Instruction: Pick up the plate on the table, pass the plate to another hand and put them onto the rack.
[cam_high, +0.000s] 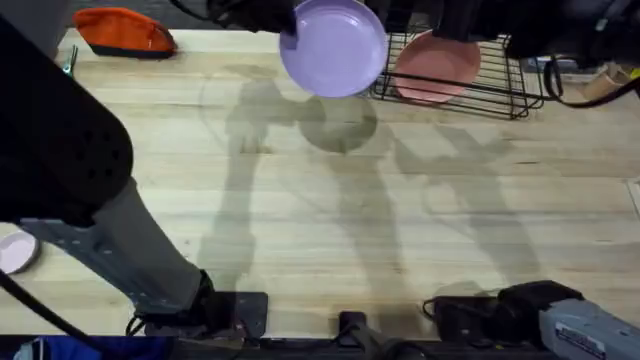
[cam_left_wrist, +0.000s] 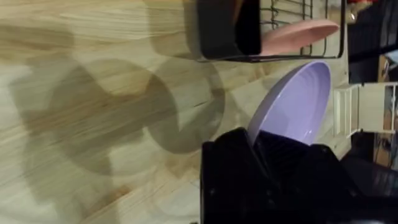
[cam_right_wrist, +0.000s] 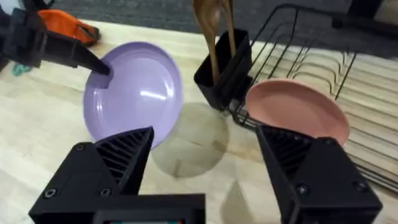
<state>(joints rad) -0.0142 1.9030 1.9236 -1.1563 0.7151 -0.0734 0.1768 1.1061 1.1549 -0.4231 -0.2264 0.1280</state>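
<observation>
**Lavender plate held in the air beside the rack**

The round, glossy lavender-purple plate (cam_high: 334, 46) is hanging above the light wooden butcher-block table (cam_high: 300, 190), clear of the surface, with its round shadow lying on the planks below it. It is tilting only partway, its concave face turning toward the right arm's camera. The left gripper (cam_right_wrist: 104, 70) is pinching the plate's rim; in the right wrist view one black finger (cam_right_wrist: 99, 65) is lying across the upper edge, and in the left wrist view the plate (cam_left_wrist: 292, 106) is rising straight out from between that arm's own fingers.

The right gripper (cam_right_wrist: 205, 168) is standing wide apart with nothing between its fingers, near the plate but not touching it.

The black wire dish-drying rack (cam_high: 500, 95) is sitting at the table's far edge, just beside the plate. A larger pink plate (cam_high: 437, 68) is lying inside it, tilted against the bars. A black utensil cup (cam_right_wrist: 225, 78) is hanging on the rack's near end — it is holding wooden utensils (cam_right_wrist: 214, 28) standing upright.
</observation>
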